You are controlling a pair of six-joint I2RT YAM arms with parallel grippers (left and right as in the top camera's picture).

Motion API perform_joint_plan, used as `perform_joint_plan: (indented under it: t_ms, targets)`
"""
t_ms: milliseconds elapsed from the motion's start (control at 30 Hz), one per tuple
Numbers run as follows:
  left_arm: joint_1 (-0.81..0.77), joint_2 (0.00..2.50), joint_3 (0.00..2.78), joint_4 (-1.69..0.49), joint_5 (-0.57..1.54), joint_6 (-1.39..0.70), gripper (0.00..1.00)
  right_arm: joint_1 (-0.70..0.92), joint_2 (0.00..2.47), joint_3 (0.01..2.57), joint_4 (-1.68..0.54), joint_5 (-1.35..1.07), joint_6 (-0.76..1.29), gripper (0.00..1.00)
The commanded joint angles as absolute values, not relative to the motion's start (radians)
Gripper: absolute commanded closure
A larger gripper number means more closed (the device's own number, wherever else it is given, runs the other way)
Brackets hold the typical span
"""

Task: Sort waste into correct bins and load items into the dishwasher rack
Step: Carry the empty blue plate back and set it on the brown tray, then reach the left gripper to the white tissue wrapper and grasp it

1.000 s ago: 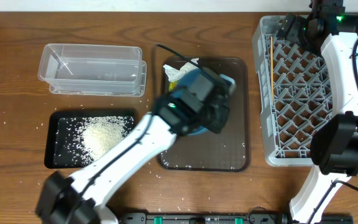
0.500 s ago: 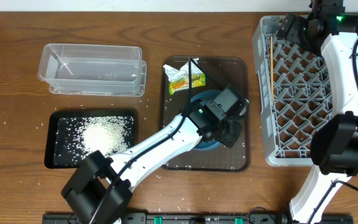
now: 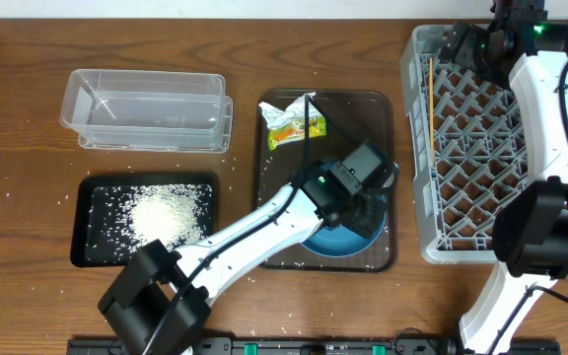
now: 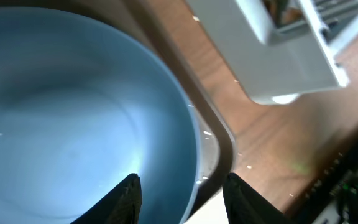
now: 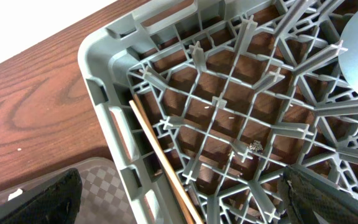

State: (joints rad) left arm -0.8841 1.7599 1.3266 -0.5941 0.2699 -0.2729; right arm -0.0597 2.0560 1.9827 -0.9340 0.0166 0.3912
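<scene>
**Operator:** Where's the weak spot here?

**Spotter:** Your left tool [image 4: 180,186] straddles the rim of the large dark blue bowl [image 4: 73,118], with one finger inside and one outside. It is opening, not clenched on that rim; it only brackets it. The bowl sits on the brown serving tray [image 3: 373,108], at the corner towards the dishwasher rack [image 3: 415,148].

**Operator:** And if I lift now?

**Spotter:** You'd have to close on it first, and a pinch on one side of a big bowl could let it swing down or slip out, and it might land on the tray's lip or the bench [image 3: 28,99]. If you drag it instead, the tray's raised edge, just beside the bowl, may catch it.

**Operator:** And at the rack?

**Spotter:** Your right tool [image 5: 185,199] hangs spread and empty over a corner of the rack, near the wooden chopstick [image 5: 160,162] lying along the wall. Bring the bowl in low and you risk clipping that wall. Reach too deep and your two arms could meet.
</scene>
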Motion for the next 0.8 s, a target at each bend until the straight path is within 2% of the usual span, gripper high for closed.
perform_joint_plan:
  t_ms: [0,167,367,500,767]
  targets:
    - [-0.823,1.740,1.383,-0.593,0.171,-0.271,0.53,-0.064,2.059,1.982,-0.935,0.018,0.403,0.01]
    - [-0.701,1.738,1.463,-0.569,0.086,-0.223,0.53,-0.064,2.059,1.982,-0.935,0.018,0.404,0.01]
    - [-0.584,1.782,1.465,-0.450,0.040,-0.036,0.50,-0.064,2.059,1.982,-0.935,0.018,0.404,0.01]
    - [-0.532,1.877,1.464,-0.358,-0.073,-0.033,0.50,-0.064,2.059,1.982,-0.935,0.018,0.404,0.01]
    - [-0.501,2.049,1.464,-0.338,-0.072,-0.034,0.50,-0.064,2.059,1.982,-0.935,0.018,0.404,0.01]
